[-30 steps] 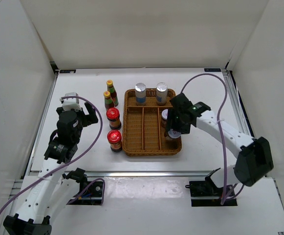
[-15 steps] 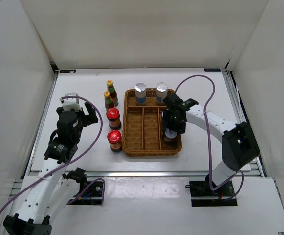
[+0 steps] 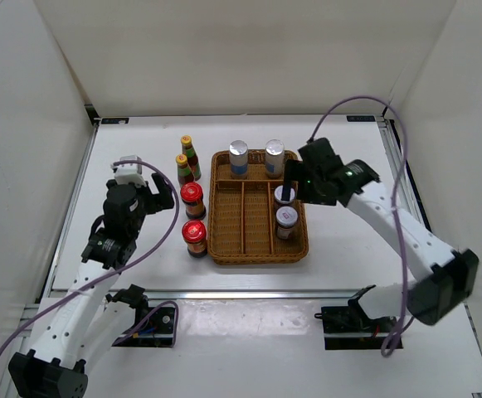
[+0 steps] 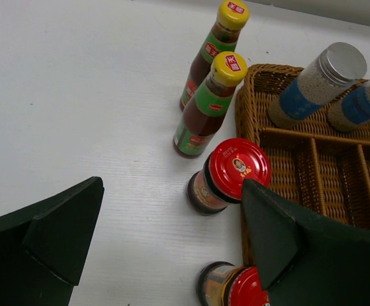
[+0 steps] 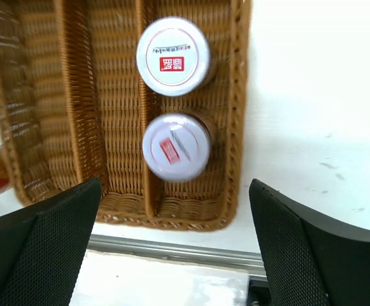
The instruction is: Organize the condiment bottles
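Two white-lidded jars (image 5: 173,56) (image 5: 176,146) stand one behind the other in the right compartment of the brown wicker tray (image 5: 191,213). My right gripper (image 5: 174,191) hovers open above the nearer jar and holds nothing; in the top view it (image 3: 299,184) is over the tray's right side. Two silver-capped bottles (image 3: 238,157) (image 3: 275,157) stand at the tray's far end. Left of the tray stand two red-lidded jars (image 4: 235,169) (image 4: 235,290) and two yellow-capped sauce bottles (image 4: 207,105) (image 4: 220,44). My left gripper (image 4: 172,191) is open and empty, just left of the red-lidded jars.
The tray's left and middle compartments (image 3: 242,220) hold nothing. A metal rail (image 3: 249,292) runs along the table's near edge. White walls close in the table on three sides.
My right gripper has opened, let go of the nearer white-lidded jar in the right compartment, and risen away from it. The left arm has shifted only slightly.
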Action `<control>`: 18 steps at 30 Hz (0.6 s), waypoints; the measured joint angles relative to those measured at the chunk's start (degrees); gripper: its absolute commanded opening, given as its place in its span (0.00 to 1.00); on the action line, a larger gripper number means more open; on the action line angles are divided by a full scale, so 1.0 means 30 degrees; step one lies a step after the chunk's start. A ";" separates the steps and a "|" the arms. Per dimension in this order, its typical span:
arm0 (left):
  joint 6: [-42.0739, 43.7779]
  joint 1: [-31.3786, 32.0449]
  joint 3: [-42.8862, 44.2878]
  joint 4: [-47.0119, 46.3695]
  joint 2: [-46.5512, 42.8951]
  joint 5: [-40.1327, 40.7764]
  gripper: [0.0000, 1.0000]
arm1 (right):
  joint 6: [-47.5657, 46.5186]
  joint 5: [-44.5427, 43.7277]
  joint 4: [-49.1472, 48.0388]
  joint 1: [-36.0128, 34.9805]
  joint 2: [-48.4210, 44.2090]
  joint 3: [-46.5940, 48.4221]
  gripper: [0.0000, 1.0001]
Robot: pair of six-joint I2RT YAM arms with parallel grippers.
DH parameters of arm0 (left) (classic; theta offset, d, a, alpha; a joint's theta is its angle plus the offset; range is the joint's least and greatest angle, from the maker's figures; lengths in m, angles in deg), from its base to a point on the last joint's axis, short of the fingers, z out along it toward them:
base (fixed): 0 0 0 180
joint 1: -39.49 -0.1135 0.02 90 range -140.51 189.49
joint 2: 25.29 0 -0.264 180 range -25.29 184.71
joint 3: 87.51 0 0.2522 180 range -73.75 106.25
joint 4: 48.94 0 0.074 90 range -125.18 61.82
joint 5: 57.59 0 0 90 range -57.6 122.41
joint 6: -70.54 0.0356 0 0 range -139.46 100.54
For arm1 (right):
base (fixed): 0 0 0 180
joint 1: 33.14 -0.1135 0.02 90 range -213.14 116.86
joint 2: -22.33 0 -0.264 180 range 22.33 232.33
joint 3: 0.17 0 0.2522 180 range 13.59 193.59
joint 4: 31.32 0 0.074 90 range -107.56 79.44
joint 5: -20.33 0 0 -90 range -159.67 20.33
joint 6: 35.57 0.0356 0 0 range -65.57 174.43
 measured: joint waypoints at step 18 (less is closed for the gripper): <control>-0.0342 0.1173 0.1450 -0.0721 0.6849 -0.5544 1.00 | -0.2397 -0.3089 0.2004 0.0131 -0.7482 -0.4692 1.00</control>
